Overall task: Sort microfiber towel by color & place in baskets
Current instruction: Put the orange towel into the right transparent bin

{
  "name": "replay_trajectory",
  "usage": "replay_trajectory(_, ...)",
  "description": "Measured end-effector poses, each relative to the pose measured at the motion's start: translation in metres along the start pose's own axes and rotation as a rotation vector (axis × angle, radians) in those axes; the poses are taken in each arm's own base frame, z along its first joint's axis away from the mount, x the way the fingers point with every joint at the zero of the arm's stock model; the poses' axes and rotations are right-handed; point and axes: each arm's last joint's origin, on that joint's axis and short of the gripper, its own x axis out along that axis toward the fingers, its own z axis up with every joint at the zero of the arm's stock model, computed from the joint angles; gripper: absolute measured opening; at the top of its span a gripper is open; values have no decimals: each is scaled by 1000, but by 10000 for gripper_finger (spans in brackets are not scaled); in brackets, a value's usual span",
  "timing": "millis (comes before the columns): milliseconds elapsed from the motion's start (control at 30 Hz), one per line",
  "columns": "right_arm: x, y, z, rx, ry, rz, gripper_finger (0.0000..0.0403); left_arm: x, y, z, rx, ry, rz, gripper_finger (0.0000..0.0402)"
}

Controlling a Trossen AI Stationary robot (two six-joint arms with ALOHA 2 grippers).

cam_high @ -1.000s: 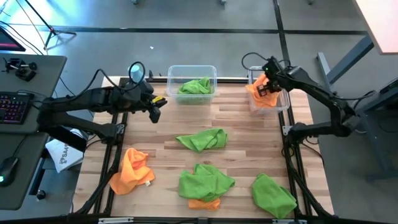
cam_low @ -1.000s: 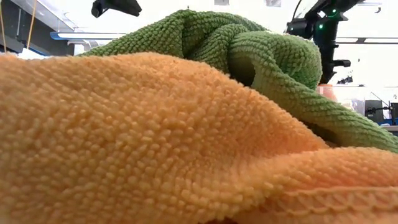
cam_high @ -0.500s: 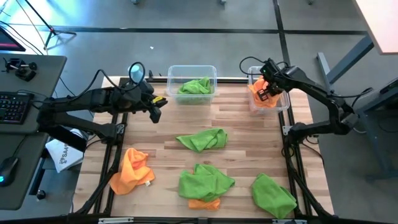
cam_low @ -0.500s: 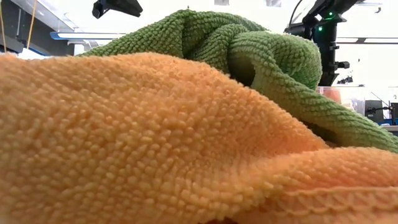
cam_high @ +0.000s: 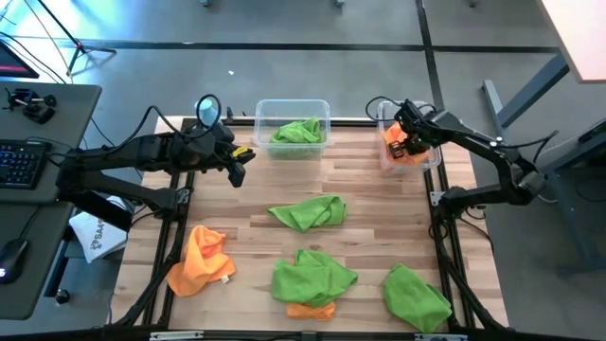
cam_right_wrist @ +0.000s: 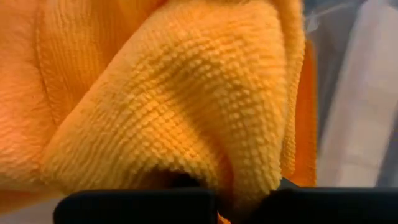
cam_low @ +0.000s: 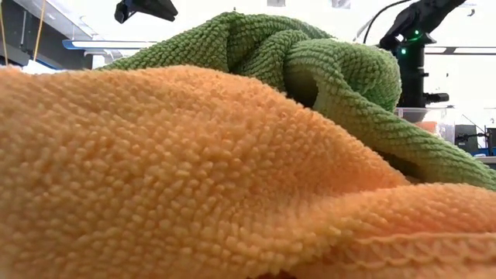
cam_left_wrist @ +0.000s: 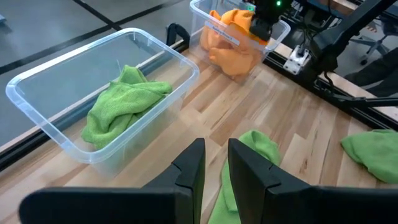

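The right hand [cam_high: 405, 144] has dropped lower into the narrower basket [cam_high: 431, 159], pressing the orange towel [cam_high: 396, 152] down

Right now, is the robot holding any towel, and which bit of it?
Yes. The right gripper pinches a bunched fold of the orange towel inside the narrower basket. The left gripper holds nothing.

Even overhead light; low view seemingly blown out behind.
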Motion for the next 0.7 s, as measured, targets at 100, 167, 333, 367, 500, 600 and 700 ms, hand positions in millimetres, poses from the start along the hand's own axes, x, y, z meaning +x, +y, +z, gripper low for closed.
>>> replay_trajectory(100, 6, 0, -5, 20, 20, -1, 0, 0, 0, 0, 0, 0, 0, 57)
replay_trajectory(167, 6, 1, -4, 36, 7, 1, 0, 0, 0, 0, 4, 0, 0, 57)
replay_trajectory(333, -2, -1, -5, 91, -47, 31, 15, 0, 0, 0, 9, 0, 0, 57)
replay_trajectory(367, -5, -2, -5, 98, -55, 42, 23, 0, 0, 0, 9, 0, 0, 57)
replay_trajectory(500, -15, -6, -10, 125, -89, 69, 67, 0, 0, 0, 8, 0, 0, 57)
replay_trajectory(600, -24, -11, -16, 151, -104, 90, 96, 0, 0, 0, 8, 0, 0, 57)
replay_trajectory(700, -40, -16, -20, 160, -113, 125, 114, 0, 0, 0, 8, 1, 0, 57)
